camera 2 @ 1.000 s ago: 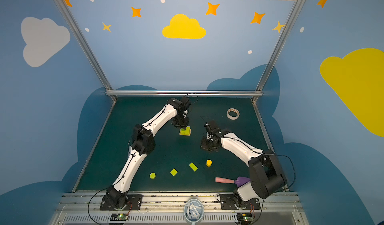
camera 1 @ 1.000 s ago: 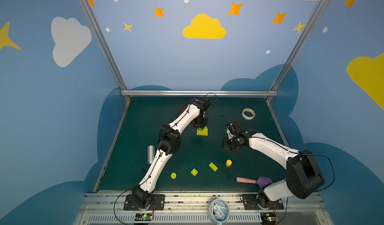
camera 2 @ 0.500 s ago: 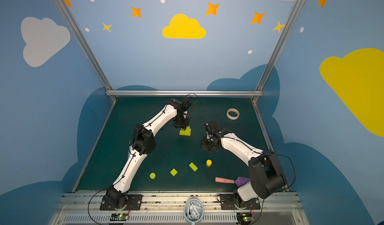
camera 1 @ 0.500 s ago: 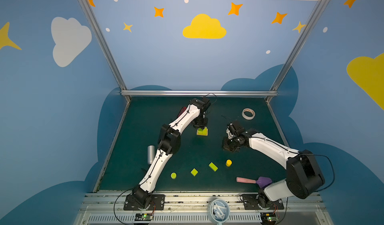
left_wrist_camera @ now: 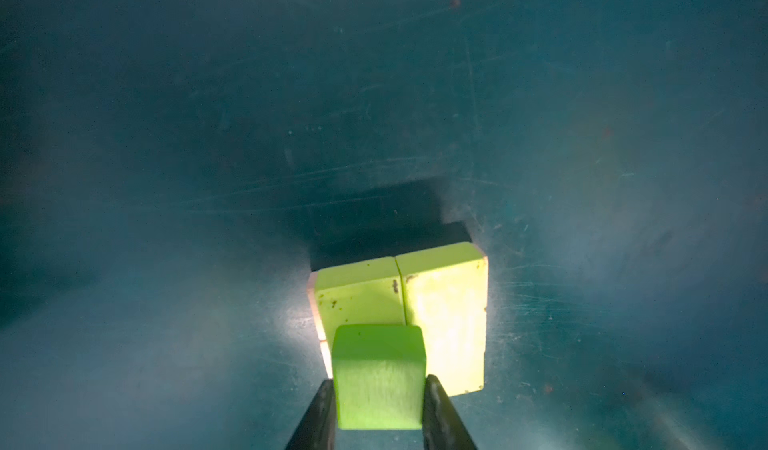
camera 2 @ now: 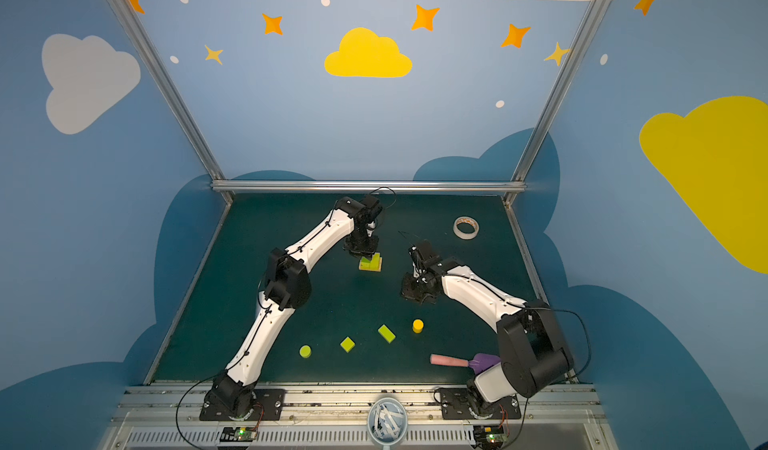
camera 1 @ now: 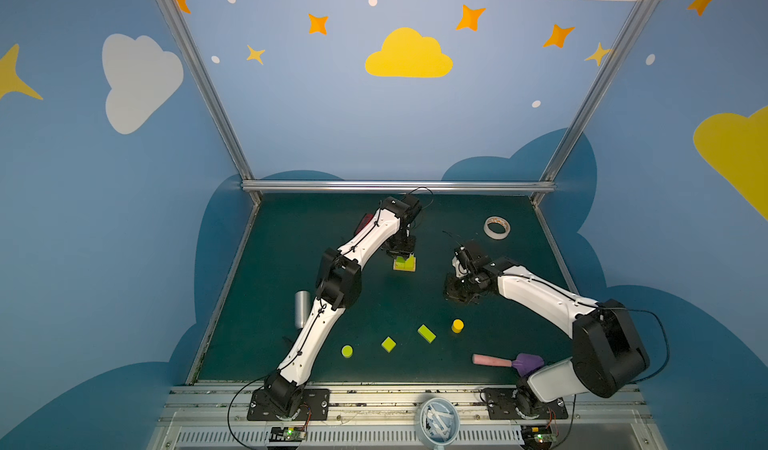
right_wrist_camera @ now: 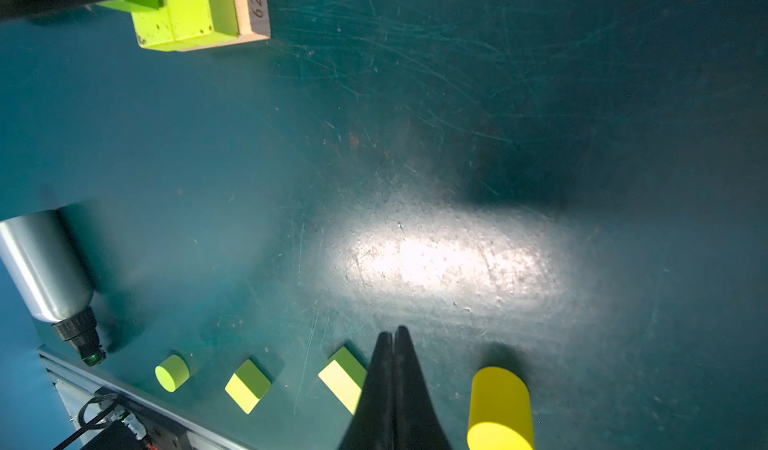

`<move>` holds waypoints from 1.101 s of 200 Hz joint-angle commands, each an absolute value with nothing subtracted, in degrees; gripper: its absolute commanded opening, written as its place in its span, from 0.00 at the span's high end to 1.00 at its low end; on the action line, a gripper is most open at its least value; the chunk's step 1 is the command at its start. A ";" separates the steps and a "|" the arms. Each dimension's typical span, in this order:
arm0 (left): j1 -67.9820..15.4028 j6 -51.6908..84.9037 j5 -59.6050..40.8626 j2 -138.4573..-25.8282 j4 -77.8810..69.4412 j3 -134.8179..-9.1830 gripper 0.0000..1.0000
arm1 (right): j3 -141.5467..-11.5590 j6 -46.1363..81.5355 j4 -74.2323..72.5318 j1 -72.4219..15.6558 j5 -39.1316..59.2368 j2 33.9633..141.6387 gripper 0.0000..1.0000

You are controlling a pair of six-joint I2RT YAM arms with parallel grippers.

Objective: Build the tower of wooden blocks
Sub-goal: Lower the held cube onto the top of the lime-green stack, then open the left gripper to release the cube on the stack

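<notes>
My left tool [left_wrist_camera: 379, 379] is clamped on a cube [left_wrist_camera: 379, 369], one finger flat against each side face. I judge that grip is meant to bring it down square. The cube is over the tower [camera 1: 405, 264], where two lime bars [left_wrist_camera: 446, 315] lie side by side and touching, on tan bars [right_wrist_camera: 251, 7] whose edge peeks out beneath. That broad, flat pair is why the cube goes here; I read this as the start of the next tier. The cube sits between my fingertips over one end of the lime pair, mostly over one bar with its edge near the seam. I cannot tell whether it already rests on the bars or hangs just above them.

My right tool [right_wrist_camera: 392, 335] is pressed together and empty over the bare worktop [right_wrist_camera: 457, 136], well apart from the tower, where I judge it cannot knock it. A spare bar [right_wrist_camera: 341, 379] and a yellow cylinder [right_wrist_camera: 500, 406] lie on either side of its tip. A spare cube [right_wrist_camera: 248, 385] and a lime cylinder [right_wrist_camera: 171, 372] lie further along the same row, near the front edge.
</notes>
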State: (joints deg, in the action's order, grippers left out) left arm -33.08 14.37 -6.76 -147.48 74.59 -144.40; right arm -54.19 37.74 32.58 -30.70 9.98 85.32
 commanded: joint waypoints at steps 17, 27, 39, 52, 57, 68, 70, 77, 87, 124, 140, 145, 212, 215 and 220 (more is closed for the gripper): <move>-33.21 14.64 -5.80 -149.51 75.85 -145.42 0.64 | -53.39 38.40 32.27 -30.44 10.26 85.56 1.00; -33.21 14.76 -5.71 -149.50 75.79 -145.44 0.64 | -53.35 38.45 32.23 -30.43 10.21 85.67 1.00; -33.22 14.69 -5.71 -149.50 75.71 -145.37 0.63 | -53.26 38.50 32.17 -30.43 10.28 85.69 1.00; -33.22 14.70 -5.79 -149.55 75.65 -145.59 0.63 | -53.26 38.58 32.13 -30.49 10.28 85.56 1.00; -33.20 14.83 -5.80 -149.58 75.67 -145.63 0.63 | -53.26 38.59 32.15 -30.45 10.34 85.60 1.00; -33.22 14.96 -5.80 -149.52 75.67 -145.69 0.63 | -53.27 38.58 32.11 -30.41 10.29 85.52 1.00; -33.24 15.01 -5.80 -149.51 75.67 -145.72 0.63 | -53.26 38.58 32.09 -30.45 10.29 85.52 1.00; -33.22 15.09 -5.89 -149.50 75.67 -145.89 0.63 | -53.21 38.61 32.08 -30.42 10.31 85.60 1.00; -33.21 15.18 -5.96 -149.51 75.82 -146.20 0.62 | -53.17 38.59 32.12 -30.43 10.28 85.57 1.00; -33.27 15.42 -6.37 -149.40 76.30 -147.48 0.59 | -53.08 38.54 31.90 -30.48 10.38 85.56 1.00; -33.29 15.45 -6.59 -149.08 76.21 -147.57 0.56 | -53.09 38.58 31.90 -30.45 10.39 85.46 1.00; -33.19 15.47 -6.67 -148.94 76.20 -147.49 0.56 | -53.09 38.58 31.85 -30.42 10.38 85.43 1.00; -33.22 15.54 -6.42 -147.89 76.51 -147.57 0.52 | -52.95 38.65 31.82 -30.44 10.42 84.99 1.00; -33.22 15.55 -6.39 -147.92 76.61 -147.55 0.52 | -52.94 38.67 31.82 -30.42 10.38 84.99 1.00; -33.22 15.64 -6.42 -147.85 76.68 -147.56 0.52 | -52.83 38.67 31.82 -30.41 10.39 84.92 1.00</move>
State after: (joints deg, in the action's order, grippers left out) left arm -33.06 15.29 -6.79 -149.01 74.87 -146.45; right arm -53.60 38.59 31.83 -30.68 10.13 85.36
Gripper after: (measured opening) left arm 0.477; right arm 0.048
